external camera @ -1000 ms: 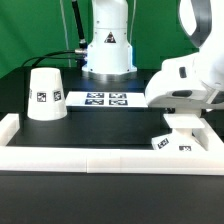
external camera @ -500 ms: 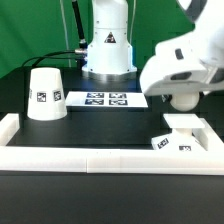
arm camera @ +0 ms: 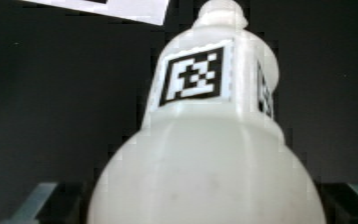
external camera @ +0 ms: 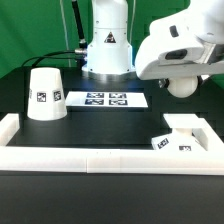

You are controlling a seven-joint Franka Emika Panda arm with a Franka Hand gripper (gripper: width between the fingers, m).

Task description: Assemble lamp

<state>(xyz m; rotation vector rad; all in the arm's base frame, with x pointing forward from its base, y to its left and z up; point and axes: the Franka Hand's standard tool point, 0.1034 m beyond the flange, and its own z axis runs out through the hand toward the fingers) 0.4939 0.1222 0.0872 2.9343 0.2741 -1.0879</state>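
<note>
The bulb [arm camera: 202, 140] is filling the wrist view. Its broad rounded body is sitting nearest the camera between the two fingers [arm camera: 41, 203], which are showing only as dark tips on either side of it. They are closing on that body and carrying it, with the narrow tagged end pointing away and the dark counter [arm camera: 51, 90] lying behind.

It is looking like a hard, hollow plastic shell: light, stiff, and smooth enough to slip or swivel when pinched across a curve. I judge the widest part, squeezed squarely, to be the safest hold, leaving the narrow end free for seating.

In the exterior view the bulb [external camera: 183, 86] is hanging clear of the counter under the arm, on the exterior view's right. The flat square base [external camera: 185, 124] is lying lower down, just inside the corner of the white rail [external camera: 100, 158]; whether the bulb is hanging straight over it I cannot tell. Farther off, the marker board [external camera: 105, 99] is lying mid-counter, and the shade [external camera: 45, 95] is standing wide end down at the exterior view's left.
</note>
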